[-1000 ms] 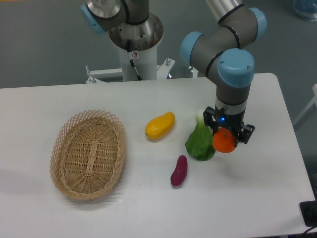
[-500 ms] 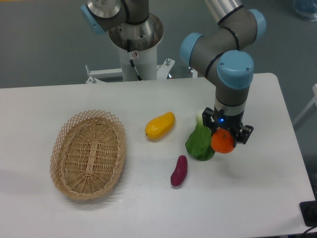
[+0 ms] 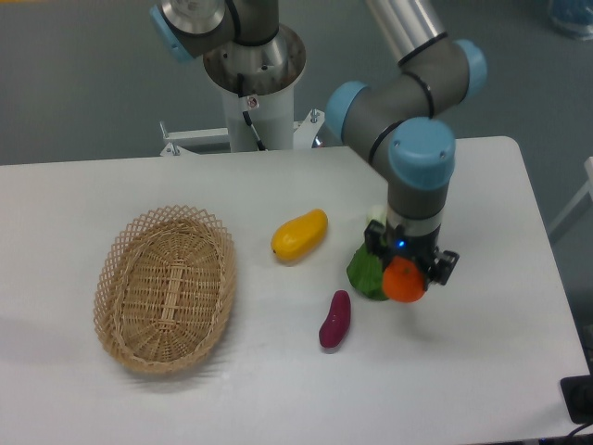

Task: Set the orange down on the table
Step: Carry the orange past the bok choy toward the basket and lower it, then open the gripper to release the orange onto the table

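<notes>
1. Far left on the white surface lies an oval woven wicker basket, nothing visible inside it.
2. Right of the basket, near the middle, rests an elongated yellow-orange fruit, tilted with its narrower end up and to the right.
3. Below and slightly right of that fruit lies a small purple, sweet-potato-shaped item, apart from its neighbours.
4. Next comes a green leafy vegetable with a pale stalk end — the robot's wrist and tool cover much of its right side.
5. The gripper points down at the end of the grey arm with blue joint caps, and its jaws are clamped on the orange, dark fingers showing on either side of the fruit.
6. The orange is just in front of the green vegetable's right edge, overlapping it in this view; whether the two touch cannot be told, but the orange hangs well clear of the surface.
</notes>
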Available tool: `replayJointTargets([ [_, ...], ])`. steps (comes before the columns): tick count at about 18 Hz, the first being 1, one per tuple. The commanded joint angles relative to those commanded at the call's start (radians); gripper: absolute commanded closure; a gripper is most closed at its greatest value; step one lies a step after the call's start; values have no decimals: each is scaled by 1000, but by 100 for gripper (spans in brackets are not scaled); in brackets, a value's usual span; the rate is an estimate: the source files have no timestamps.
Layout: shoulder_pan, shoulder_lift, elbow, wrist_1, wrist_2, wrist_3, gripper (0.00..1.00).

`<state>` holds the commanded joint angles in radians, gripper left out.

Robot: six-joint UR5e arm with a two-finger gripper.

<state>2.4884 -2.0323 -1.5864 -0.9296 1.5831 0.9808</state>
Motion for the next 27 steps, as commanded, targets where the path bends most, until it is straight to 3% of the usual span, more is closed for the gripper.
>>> replayJointTargets([
  [5,-105,-72,65,0,-14,-194,39],
  [9,-155,-100,69,2,-23,-251,39],
  [14,-212,-146,82,2,-23,-290,29],
  [20,-214,-151,74,9,-17,-283,0],
  [24,-214,-143,72,6,-20,-291,0],
  [27,-206,-94,68,2,-11,-281,0],
])
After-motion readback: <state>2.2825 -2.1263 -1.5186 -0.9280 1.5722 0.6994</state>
